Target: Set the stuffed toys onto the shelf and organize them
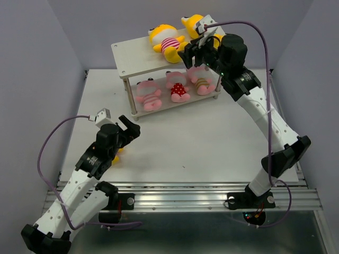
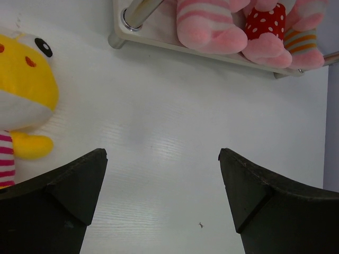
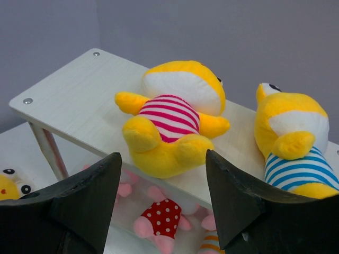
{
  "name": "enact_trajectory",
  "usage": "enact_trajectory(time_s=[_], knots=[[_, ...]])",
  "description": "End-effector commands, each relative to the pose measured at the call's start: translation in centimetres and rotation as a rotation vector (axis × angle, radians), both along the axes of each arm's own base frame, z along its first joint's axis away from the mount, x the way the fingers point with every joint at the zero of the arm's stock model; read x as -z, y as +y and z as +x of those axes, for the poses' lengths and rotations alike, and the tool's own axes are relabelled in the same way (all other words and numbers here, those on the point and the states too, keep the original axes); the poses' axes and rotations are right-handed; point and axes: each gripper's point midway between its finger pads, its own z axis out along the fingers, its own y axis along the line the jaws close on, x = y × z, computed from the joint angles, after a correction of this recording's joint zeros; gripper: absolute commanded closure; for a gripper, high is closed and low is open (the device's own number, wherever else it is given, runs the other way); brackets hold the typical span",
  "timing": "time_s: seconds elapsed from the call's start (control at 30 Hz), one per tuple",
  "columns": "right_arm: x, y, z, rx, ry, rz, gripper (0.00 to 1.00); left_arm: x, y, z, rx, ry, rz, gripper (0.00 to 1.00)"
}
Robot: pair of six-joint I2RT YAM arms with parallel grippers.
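Observation:
The shelf (image 1: pixel 135 55) stands at the back of the table. Two yellow stuffed toys lie on its top board: one in pink stripes (image 1: pixel 167 41) and one in blue stripes (image 1: pixel 192 24). Three pink toys (image 1: pixel 148 96) (image 1: pixel 178 89) (image 1: pixel 202 83) sit on the lower board. A third yellow toy (image 1: pixel 117 155) lies on the table, mostly hidden under my left arm. My left gripper (image 1: pixel 131 127) is open and empty over the table, to the right of that toy (image 2: pixel 24 90). My right gripper (image 1: pixel 195 57) is open and empty just in front of the pink-striped yellow toy (image 3: pixel 172 119).
The white tabletop (image 1: pixel 212 137) ends in a metal rail (image 1: pixel 185 193) at the near edge. Grey walls close in the back and sides. The shelf's front left leg (image 2: pixel 139 11) stands ahead of my left gripper (image 2: pixel 162 153). The top board's left end (image 3: pixel 69 90) is bare.

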Motion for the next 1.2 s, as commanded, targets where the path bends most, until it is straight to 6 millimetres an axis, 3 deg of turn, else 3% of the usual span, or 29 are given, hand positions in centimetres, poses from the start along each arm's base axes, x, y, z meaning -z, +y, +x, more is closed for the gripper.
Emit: enact_trajectory(time_s=[0.0, 0.17, 0.2, 0.33, 0.4, 0.43, 0.5, 0.57, 0.6, 0.63, 0.67, 0.83, 0.93, 1.03, 1.17], knots=[[-5.0, -0.1, -3.3, -0.076, -0.106, 0.081, 0.30, -2.1, 0.8, 0.0, -0.049, -0.035, -0.022, 0.01], [-5.4, -0.3, -4.8, -0.109, -0.101, 0.104, 0.11, -1.3, 1.8, -0.9, -0.098, 0.019, -0.013, 0.01], [-6.0, -0.7, -5.6, -0.114, -0.111, 0.114, 0.00, -1.1, 2.1, -1.1, -0.114, 0.033, -0.011, 0.01], [-5.7, -1.6, -7.5, -0.123, -0.089, 0.156, 0.00, 0.0, 4.2, -2.0, -0.257, 0.133, 0.007, 0.01], [-3.9, -1.8, -7.9, -0.119, -0.032, 0.186, 0.00, 0.7, 5.5, -2.7, -0.316, 0.188, 0.057, 0.01], [-4.4, -2.5, -8.9, -0.118, -0.037, 0.206, 0.00, 1.1, 6.0, -3.0, -0.344, 0.209, 0.072, 0.01], [-1.6, -2.6, -9.2, -0.115, 0.020, 0.206, 0.00, 2.3, 6.7, -3.6, -0.393, 0.274, 0.108, 0.01], [-1.9, -3.6, -10.6, -0.106, 0.025, 0.281, 0.00, 3.4, 7.6, -3.9, -0.444, 0.318, 0.145, 0.01], [1.0, -3.6, -10.3, -0.090, 0.073, 0.271, 0.00, 3.8, 7.8, -3.8, -0.457, 0.331, 0.154, 0.01], [1.7, -3.8, -10.6, -0.084, 0.082, 0.282, 0.00, 3.9, 7.8, -3.6, -0.460, 0.337, 0.159, 0.01], [1.4, -4.2, -11.4, -0.090, 0.074, 0.323, 0.00, 3.8, 7.8, -3.2, -0.464, 0.327, 0.154, 0.01], [6.7, -3.9, -11.8, -0.098, 0.196, 0.327, 0.00, 4.9, 10.1, -0.8, -0.512, 0.355, 0.213, 0.01], [8.5, -4.0, -12.1, -0.092, 0.237, 0.328, 0.00, 5.3, 11.7, 0.4, -0.558, 0.356, 0.220, 0.01], [11.5, -4.0, -12.6, -0.091, 0.302, 0.325, 0.00, 5.3, 11.8, 2.5, -0.546, 0.322, 0.190, 0.02], [14.2, -3.9, -13.0, -0.095, 0.367, 0.319, 0.00, 6.3, 12.6, 3.9, -0.572, 0.335, 0.191, 0.06]])
